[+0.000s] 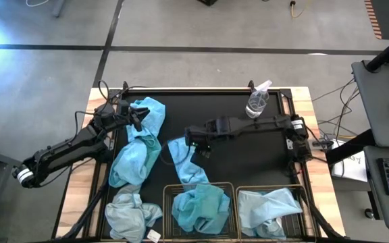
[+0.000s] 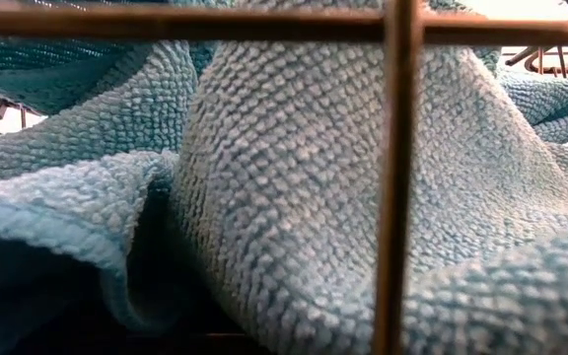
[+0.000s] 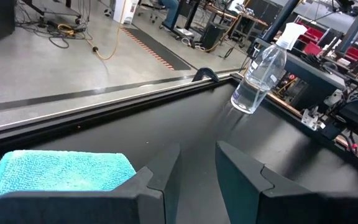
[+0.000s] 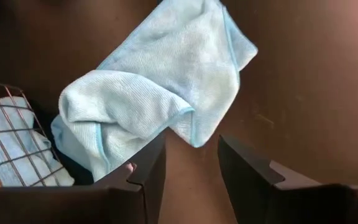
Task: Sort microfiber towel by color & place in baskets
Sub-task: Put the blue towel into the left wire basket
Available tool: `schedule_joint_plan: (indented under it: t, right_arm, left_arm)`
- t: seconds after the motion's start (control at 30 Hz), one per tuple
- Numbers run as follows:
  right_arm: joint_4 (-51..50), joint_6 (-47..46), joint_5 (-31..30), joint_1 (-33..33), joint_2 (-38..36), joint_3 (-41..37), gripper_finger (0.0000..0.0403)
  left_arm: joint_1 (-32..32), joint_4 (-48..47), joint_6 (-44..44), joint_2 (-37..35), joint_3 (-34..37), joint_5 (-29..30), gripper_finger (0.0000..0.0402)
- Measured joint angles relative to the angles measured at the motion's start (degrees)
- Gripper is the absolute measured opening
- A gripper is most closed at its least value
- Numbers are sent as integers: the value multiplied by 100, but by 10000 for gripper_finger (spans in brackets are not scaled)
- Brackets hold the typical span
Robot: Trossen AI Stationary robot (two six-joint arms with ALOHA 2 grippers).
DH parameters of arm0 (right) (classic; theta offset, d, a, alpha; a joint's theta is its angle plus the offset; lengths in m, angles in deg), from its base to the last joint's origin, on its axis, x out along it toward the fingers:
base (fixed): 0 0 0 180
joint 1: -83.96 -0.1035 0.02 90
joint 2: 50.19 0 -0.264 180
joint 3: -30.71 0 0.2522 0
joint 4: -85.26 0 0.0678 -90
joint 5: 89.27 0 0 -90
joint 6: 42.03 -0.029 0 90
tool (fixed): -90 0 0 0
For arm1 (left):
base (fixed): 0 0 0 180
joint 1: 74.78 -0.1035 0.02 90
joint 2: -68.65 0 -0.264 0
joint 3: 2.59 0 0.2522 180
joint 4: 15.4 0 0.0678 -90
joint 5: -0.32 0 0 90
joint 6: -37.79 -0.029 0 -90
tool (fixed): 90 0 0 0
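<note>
Black matting covers the table (image 1: 242, 169), which carries every item. Two wire baskets stand at the near edge: the left basket (image 1: 169, 192) holds a turquoise towel (image 1: 198, 209), the right basket (image 1: 302, 196) a pale towel (image 1: 265, 210). A long turquoise pile (image 1: 139, 145) lies on the left side of the mat, with a grey-blue towel (image 1: 130, 214) in front of it, just beside the left basket. A clear spray bottle (image 1: 256, 101) stands at the far edge.

The next item is judged to be the light blue towel (image 1: 184, 165) at mid-table. Its long axis runs from below the right gripper (image 1: 196, 143) toward the left basket, its near end touching the rim. In the right wrist view, this towel (image 4: 160, 99) lies directly ahead of the spread, empty jaws, so the right arm is better placed. The left gripper (image 1: 135, 118) hovers by the turquoise pile, jaws partly apart, gripping nothing.
</note>
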Motion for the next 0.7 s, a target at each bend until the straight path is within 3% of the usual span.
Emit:
schedule_joint_plan:
  t: [0.2, 0.4, 0.7]
  right_arm:
    - [465, -21, 466, 331, 0, -483, 140]
    - [803, -73, 518, 440, 24, -906, 135]
    - [796, 29, 1361, 518, 596, -900, 134]
  left_arm:
    - [0, -2, -206, 0, 0, 2, 84]
    - [0, -2, -412, 0, 0, 7, 84]
    - [0, 8, -601, 11, 0, 20, 84]
